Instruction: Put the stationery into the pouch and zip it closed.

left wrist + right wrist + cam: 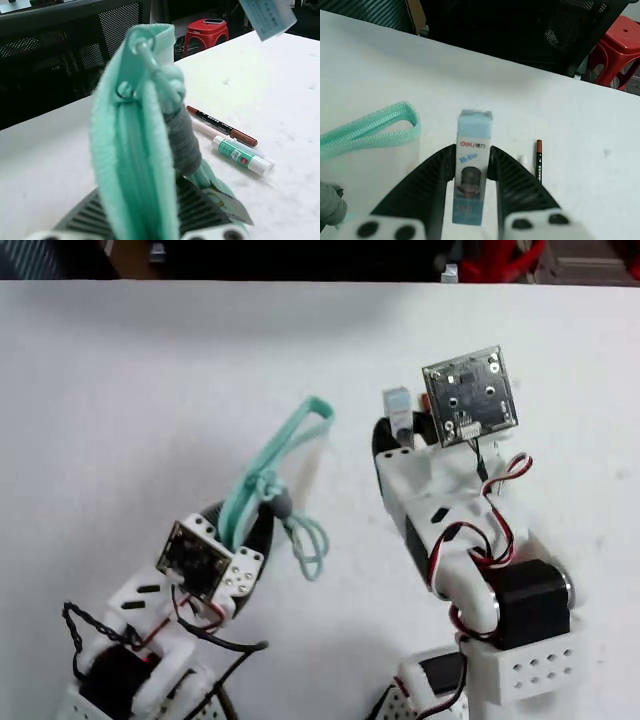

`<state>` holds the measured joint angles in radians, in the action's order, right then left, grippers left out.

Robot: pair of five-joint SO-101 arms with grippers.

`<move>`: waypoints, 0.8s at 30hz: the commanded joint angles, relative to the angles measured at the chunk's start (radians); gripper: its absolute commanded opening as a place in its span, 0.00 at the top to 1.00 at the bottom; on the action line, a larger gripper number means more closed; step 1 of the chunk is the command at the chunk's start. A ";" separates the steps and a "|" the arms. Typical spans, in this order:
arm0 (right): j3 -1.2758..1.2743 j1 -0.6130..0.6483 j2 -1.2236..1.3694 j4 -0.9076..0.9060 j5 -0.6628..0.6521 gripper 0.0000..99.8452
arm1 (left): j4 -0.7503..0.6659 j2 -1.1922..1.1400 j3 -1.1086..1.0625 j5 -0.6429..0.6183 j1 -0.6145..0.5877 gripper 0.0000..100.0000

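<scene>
Cord from the pouch loops on the table at lower centre of the high view, just beside the left gripper, which is clenched on the mint pouch. The pouch stands on edge and runs from the jaws toward upper centre. A grey bead hangs by its zip pull. What lies inside the pouch cannot be seen. Right of the pouch, the right gripper grasps an eraser upright, apart from the pouch tip. Past the pouch in the left wrist view, a pen and a glue stick lie side by side on the white table. The table stretches from the pouch across the upper left to its far edge along the frame top.
</scene>
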<state>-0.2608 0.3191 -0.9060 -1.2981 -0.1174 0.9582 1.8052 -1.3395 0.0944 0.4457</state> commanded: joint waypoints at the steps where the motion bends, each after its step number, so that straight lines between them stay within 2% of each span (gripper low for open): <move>1: 0.051 0.008 -0.013 0.031 0.011 0.98 | -0.002 -0.016 -0.009 0.003 -0.007 0.98; 13: 0.028 0.010 -0.061 0.277 0.014 0.98 | -0.002 -0.016 -0.009 0.002 -0.007 0.98; 20: -0.132 0.113 -0.188 0.320 0.014 0.98 | -0.003 -0.016 -0.009 0.002 -0.007 0.98; 24: -0.308 0.124 -0.305 0.473 0.005 0.98 | -0.003 -0.016 -0.009 0.002 -0.007 0.98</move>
<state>-0.4879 0.4358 -1.1454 -0.9268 -0.1112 0.9582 1.8052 -1.3395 0.0944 0.4457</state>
